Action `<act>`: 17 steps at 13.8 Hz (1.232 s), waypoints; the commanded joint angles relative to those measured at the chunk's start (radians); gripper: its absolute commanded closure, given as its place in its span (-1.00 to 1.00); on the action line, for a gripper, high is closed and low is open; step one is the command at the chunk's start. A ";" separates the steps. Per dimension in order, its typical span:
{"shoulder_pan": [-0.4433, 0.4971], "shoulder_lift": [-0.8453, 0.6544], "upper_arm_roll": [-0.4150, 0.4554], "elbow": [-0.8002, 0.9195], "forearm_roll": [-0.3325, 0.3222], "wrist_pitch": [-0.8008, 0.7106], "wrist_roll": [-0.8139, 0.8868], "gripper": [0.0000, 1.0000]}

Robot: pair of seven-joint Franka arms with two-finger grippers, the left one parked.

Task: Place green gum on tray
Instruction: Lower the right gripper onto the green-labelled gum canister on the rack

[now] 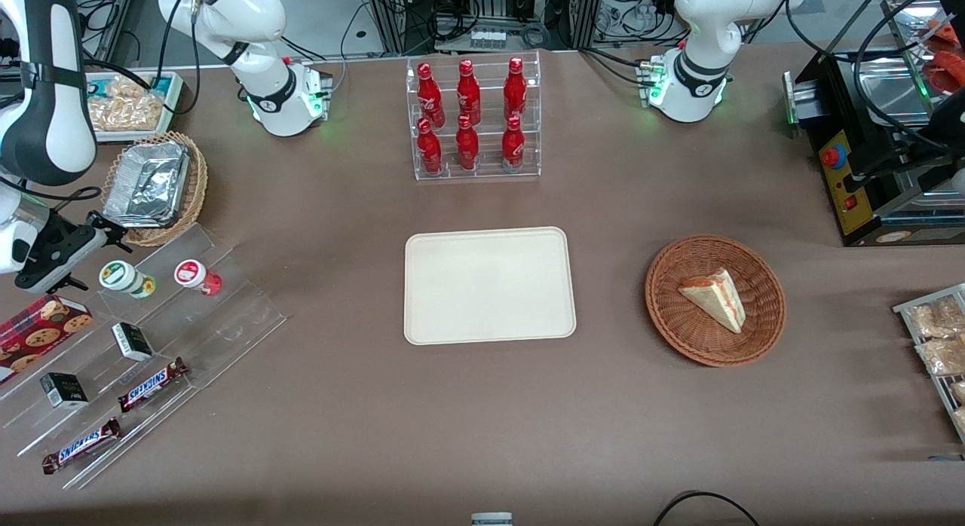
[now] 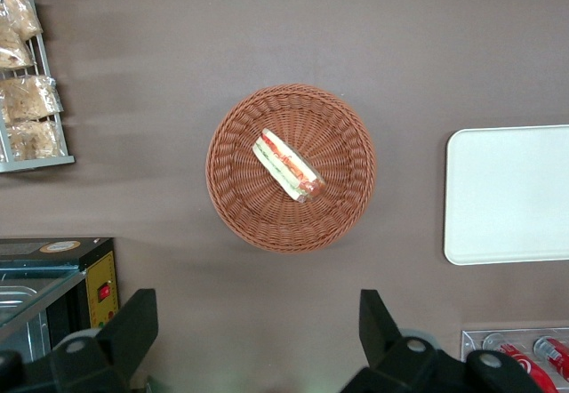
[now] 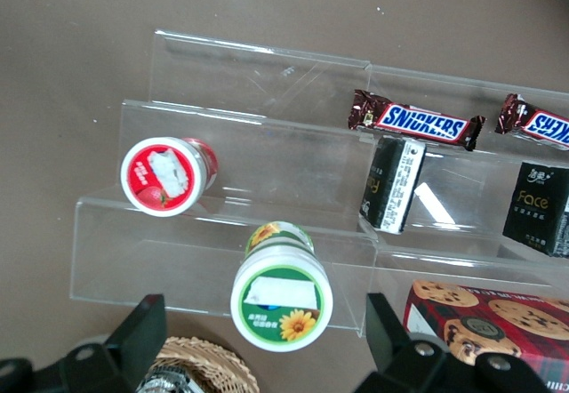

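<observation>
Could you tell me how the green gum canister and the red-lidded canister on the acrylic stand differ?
The green gum canister has a green-rimmed lid with a yellow flower; the red-lidded canister shows a strawberry. The green one sits on a higher step of the acrylic stand, the red one a step lower. The open tool brackets the green one, not the red. Both are small cylinders with round lids, neither on the tray.

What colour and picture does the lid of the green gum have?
Green gum: green lid, white patch, yellow sunflower; clearest in right wrist view, gripper open above it.
</observation>
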 commanded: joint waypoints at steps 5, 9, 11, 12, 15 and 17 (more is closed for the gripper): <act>-0.025 0.048 0.005 -0.051 -0.010 0.126 -0.017 -1.00; -0.025 0.060 0.005 -0.074 -0.004 0.163 -0.017 -0.12; -0.024 0.057 0.004 -0.074 -0.004 0.160 -0.017 1.00; -0.024 0.057 0.004 -0.074 -0.004 0.156 -0.017 1.00; -0.024 0.055 0.004 -0.069 -0.004 0.143 -0.014 1.00; -0.019 0.045 0.007 -0.047 -0.002 0.094 0.000 1.00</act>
